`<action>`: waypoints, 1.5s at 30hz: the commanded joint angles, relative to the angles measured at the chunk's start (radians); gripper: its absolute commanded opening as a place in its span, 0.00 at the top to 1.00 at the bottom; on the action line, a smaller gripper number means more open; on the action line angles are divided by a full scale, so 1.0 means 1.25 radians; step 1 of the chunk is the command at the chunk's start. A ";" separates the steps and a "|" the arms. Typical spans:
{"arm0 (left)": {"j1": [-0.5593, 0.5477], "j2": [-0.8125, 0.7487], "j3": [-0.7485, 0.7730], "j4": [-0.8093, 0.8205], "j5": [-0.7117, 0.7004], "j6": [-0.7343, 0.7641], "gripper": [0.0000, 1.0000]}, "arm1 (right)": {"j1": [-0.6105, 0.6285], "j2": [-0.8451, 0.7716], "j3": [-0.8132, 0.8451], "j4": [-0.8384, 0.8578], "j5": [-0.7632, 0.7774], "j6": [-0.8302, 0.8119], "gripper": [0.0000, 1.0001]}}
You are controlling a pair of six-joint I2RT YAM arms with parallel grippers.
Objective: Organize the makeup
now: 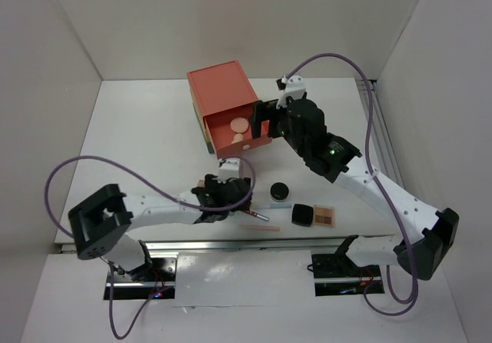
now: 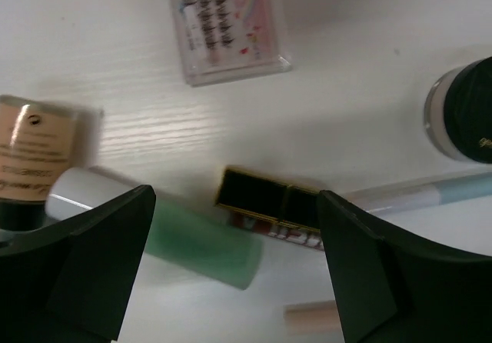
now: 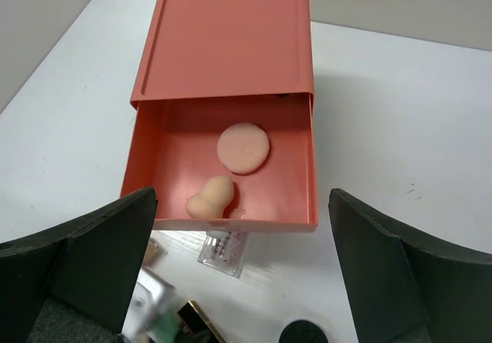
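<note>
Two peach sponge puffs lie in the open drawer: a round one (image 3: 243, 148) and a teardrop one (image 3: 211, 197), also visible from above (image 1: 239, 129). My right gripper (image 3: 242, 198) (image 1: 265, 122) hovers open just above the drawer's front, holding nothing. My left gripper (image 2: 234, 281) (image 1: 227, 183) is open low over the table, with the mint-green tube (image 2: 204, 243) and the black-and-gold lipstick (image 2: 269, 201) between its fingers, touching neither. A round black compact (image 1: 280, 191), a black square case (image 1: 301, 214), an eyeshadow palette (image 1: 325, 214) and a thin pink pencil (image 1: 254, 226) lie near the front.
The orange drawer box (image 1: 223, 89) stands at the middle back, its drawer pulled toward me. A clear lash case (image 2: 228, 24) lies just in front of the drawer. A beige foundation bottle (image 2: 34, 162) and a pale blue pencil (image 2: 430, 193) lie near the left gripper.
</note>
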 commanded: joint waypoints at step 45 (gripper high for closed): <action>0.058 0.385 0.216 0.130 -0.233 -0.093 0.05 | -0.028 -0.072 -0.083 -0.007 -0.001 0.017 0.00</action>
